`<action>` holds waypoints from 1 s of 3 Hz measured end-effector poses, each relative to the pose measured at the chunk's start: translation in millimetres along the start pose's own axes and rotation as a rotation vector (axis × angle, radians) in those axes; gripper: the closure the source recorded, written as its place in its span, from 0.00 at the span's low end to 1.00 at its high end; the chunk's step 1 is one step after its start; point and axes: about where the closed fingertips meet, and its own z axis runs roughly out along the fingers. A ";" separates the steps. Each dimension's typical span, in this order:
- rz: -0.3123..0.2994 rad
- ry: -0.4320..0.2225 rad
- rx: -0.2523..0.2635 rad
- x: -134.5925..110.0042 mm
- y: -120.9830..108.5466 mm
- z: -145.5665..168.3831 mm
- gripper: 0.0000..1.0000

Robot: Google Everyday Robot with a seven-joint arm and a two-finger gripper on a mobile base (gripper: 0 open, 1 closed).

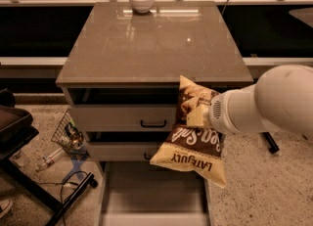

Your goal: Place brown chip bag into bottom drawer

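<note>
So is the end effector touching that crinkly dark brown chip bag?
Touching: camera view shows the end effector pinching the crinkly brown chip bag, holding it aloft before the drawers.

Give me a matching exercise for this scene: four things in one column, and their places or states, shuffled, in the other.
Things:
1. brown chip bag
2. bottom drawer
3. white bowl
4. gripper

Places or states:
A. at the back of the cabinet top
B. pulled out, low at the cabinet's front
C. held in the air in front of the upper drawers
D. clamped on the bag's upper half, at the tip of the white arm

Pairs: 1-C, 2-B, 3-A, 4-D.
</note>
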 end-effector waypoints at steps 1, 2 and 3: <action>0.090 0.023 -0.036 34.3 -34.3 28.2 1.00; 0.180 0.038 -0.086 70.6 -61.6 57.5 1.00; 0.251 0.049 -0.144 108.2 -84.4 86.7 1.00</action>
